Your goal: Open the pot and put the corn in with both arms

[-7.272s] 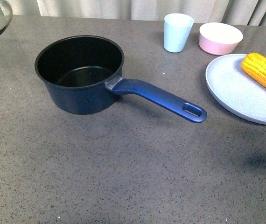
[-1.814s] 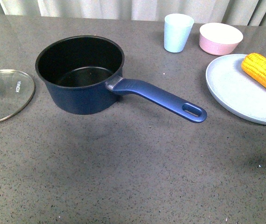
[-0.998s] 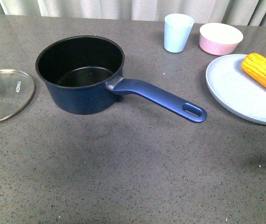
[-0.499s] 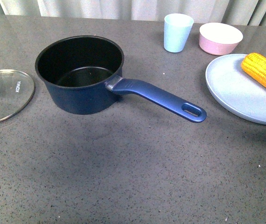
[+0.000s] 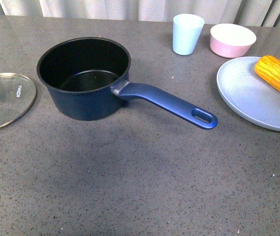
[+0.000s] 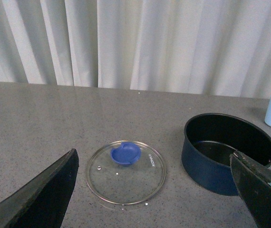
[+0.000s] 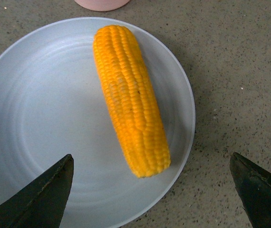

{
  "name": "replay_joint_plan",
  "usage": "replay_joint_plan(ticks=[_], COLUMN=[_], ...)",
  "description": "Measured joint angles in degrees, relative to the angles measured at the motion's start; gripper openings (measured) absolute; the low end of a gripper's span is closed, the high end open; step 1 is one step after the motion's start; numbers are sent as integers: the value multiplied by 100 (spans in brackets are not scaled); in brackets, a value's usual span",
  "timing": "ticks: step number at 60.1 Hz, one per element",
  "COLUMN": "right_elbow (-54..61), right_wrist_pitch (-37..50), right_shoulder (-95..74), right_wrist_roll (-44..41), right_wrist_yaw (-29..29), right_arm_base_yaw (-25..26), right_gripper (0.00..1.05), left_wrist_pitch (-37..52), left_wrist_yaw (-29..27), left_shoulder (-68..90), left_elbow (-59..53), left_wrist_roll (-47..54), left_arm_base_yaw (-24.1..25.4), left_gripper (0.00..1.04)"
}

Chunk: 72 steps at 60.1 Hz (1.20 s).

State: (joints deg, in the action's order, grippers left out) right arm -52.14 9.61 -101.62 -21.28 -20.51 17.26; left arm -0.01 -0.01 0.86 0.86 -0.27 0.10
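The navy pot [image 5: 83, 78] stands uncovered on the grey table, black inside, its long blue handle [image 5: 172, 105] pointing right and toward me. Its glass lid [image 5: 2, 101] with a blue knob lies flat to the pot's left. The corn [image 5: 277, 76] rests on a pale blue plate [image 5: 250, 101] at the right. Neither arm shows in the front view. My left gripper [image 6: 159, 199] hangs open above the table, with the lid [image 6: 126, 172] and pot [image 6: 228, 152] ahead of it. My right gripper [image 7: 154, 194] is open over the plate [image 7: 45, 133], the corn [image 7: 130, 99] just beyond its fingers.
A light blue cup [image 5: 186, 33] and a pink bowl [image 5: 232, 40] stand at the back right, behind the plate. Pale curtains hang behind the table's far edge.
Early on the lid was raised at the upper left; since then it lies flat on the table left of the pot. Pot, corn and plate have not moved in the last second.
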Motion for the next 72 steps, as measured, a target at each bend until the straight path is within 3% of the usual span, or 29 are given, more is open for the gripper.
replay_joint_plan(ticks=[30, 65, 72], right_elbow=[-1366, -1731, -1733], right_wrist_pitch=[-295, -254, -243], right_shoulder=[-1499, -2164, -2199], right_wrist_roll=[-542, -540, -533], right_wrist_yaw=[280, 297, 295], right_arm_base_yaw=[-564, -713, -713], right_gripper=[96, 95, 76], left_wrist_pitch=[0, 0, 0], left_wrist_yaw=[0, 0, 0], left_shoulder=[0, 0, 0], left_elbow=[0, 0, 0], left_wrist_roll=[-2, 0, 0], left_arm_base_yaw=[0, 0, 0], left_gripper=[96, 96, 96])
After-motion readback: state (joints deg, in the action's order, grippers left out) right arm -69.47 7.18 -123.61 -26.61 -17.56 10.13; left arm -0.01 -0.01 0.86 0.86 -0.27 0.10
